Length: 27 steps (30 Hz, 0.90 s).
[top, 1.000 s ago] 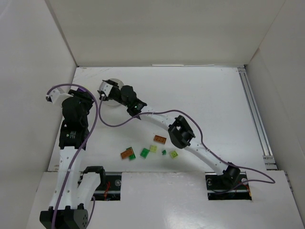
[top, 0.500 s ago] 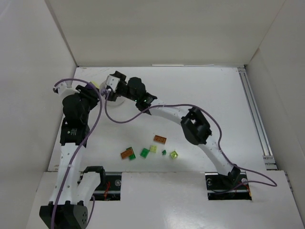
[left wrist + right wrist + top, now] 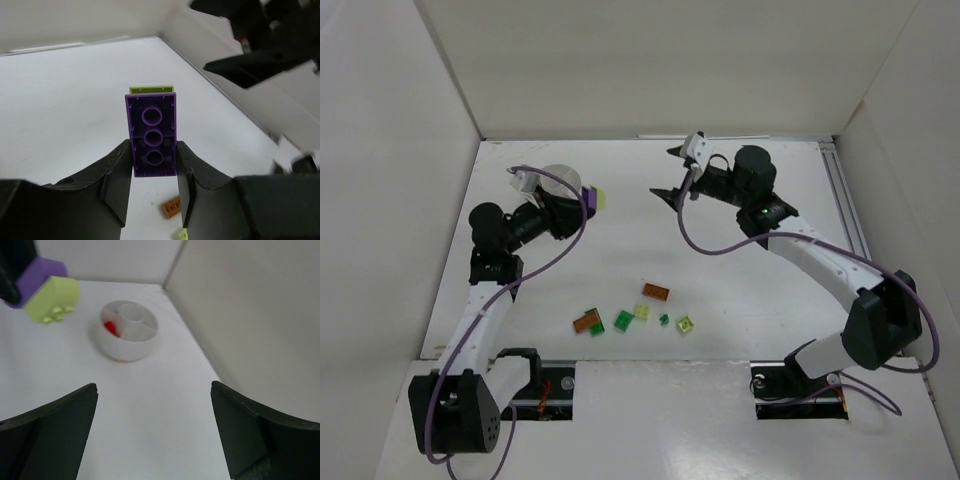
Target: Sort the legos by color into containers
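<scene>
- Left gripper [image 3: 152,152]: jaws clamped on a purple brick [image 3: 151,135], held above the table [image 3: 740,280]. A yellow-green brick [image 3: 151,89] sits against its far face.
- Right gripper [image 3: 152,386]: jaws wide apart, nothing between them, facing the dish [image 3: 127,351].
- Dish: red brick [image 3: 110,328] in one wedge.
- Loose legos [image 3: 623,320]: clustered near the table's front edge, well apart from the dish.

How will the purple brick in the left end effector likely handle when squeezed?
Probably stiff: the purple brick shows straight edges in the left end effector. Likely light, being so small. The yellow-green brick stuck on it might snap off.
</scene>
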{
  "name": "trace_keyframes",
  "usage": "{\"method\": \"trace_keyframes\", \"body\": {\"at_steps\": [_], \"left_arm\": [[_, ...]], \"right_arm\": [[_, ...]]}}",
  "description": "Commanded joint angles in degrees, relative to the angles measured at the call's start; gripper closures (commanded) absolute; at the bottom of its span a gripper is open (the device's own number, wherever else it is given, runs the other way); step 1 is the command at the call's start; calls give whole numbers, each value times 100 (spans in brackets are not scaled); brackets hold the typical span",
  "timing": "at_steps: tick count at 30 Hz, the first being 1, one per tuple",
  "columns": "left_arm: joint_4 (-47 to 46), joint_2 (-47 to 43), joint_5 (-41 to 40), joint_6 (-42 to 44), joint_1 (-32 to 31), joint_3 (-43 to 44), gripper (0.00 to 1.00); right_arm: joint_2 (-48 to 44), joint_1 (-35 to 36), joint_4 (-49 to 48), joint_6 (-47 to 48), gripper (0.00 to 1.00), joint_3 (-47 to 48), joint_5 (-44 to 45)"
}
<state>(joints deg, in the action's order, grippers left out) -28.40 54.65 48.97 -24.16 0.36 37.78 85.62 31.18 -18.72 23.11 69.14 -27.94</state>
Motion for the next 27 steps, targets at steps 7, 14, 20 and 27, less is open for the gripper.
{"method": "trace_keyframes", "body": {"at_steps": [7,14,20,27], "left_arm": [[-2442,502,3119,632,-958,115,100],[-2442,555,3119,738,-1521,282,100],[-2442,432,2926,860,-1574,283,100],[-2442,379,2759,931,-1627,283,100]], "right_arm": [[-1294,-165,729,-237,3,-674,-3568],[-1128,29,729,-500,6,-542,-4016],[-846,266,729,-957,9,-306,-4070],[-547,530,729,-1449,18,11,-4008]]}}
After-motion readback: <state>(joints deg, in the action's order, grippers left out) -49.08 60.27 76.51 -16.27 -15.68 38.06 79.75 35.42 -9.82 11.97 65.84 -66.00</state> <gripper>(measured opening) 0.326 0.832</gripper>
